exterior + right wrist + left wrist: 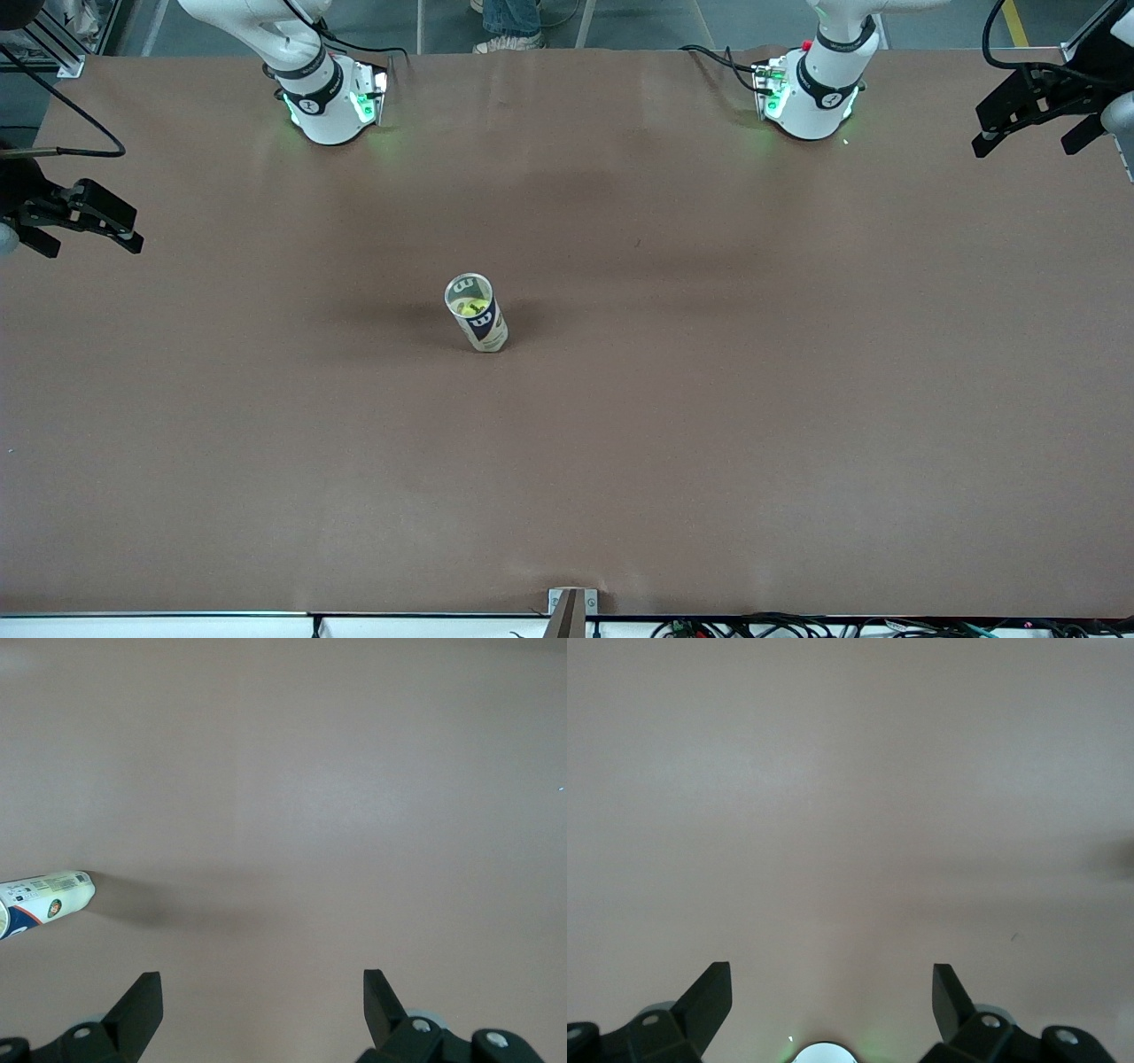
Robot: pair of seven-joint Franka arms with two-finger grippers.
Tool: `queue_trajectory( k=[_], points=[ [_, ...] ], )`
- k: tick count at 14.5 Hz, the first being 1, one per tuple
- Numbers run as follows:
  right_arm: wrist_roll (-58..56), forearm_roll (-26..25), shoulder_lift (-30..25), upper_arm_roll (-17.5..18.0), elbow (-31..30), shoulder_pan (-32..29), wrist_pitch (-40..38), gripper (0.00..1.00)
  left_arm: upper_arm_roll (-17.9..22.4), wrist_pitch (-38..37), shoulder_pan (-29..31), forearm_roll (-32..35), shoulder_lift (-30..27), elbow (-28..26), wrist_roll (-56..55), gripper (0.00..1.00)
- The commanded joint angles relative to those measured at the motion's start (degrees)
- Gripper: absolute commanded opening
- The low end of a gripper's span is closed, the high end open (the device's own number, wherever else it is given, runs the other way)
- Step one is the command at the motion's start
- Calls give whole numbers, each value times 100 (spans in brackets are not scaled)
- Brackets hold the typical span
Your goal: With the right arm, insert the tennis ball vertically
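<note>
A clear tennis ball can [477, 313] with a dark blue label stands upright in the middle of the brown table, its mouth open at the top. A yellow-green tennis ball [467, 307] shows inside it. The can also shows at the edge of the right wrist view [44, 902]. My right gripper [89, 232] is open and empty, up over the right arm's end of the table, well apart from the can; it also shows in the right wrist view [263, 992]. My left gripper [1028, 142] is open and empty, waiting over the left arm's end; it also shows in the left wrist view [831, 992].
The two arm bases [332, 97] [811, 93] stand along the table's back edge. A metal bracket [571, 610] and cables sit at the edge nearest the front camera. The brown table surface [709, 399] spreads wide around the can.
</note>
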Motion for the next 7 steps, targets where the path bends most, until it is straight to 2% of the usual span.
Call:
queue_trajectory(
  k=[1,7],
  points=[
    [-31,-198,-165,13,-234,91,36,100,19,108,1,46,-137,-156,35,100],
    [-22,-198,-165,13,-252,101,36,100,10,29,-7,72,-137,-164,-52,100]
  ],
)
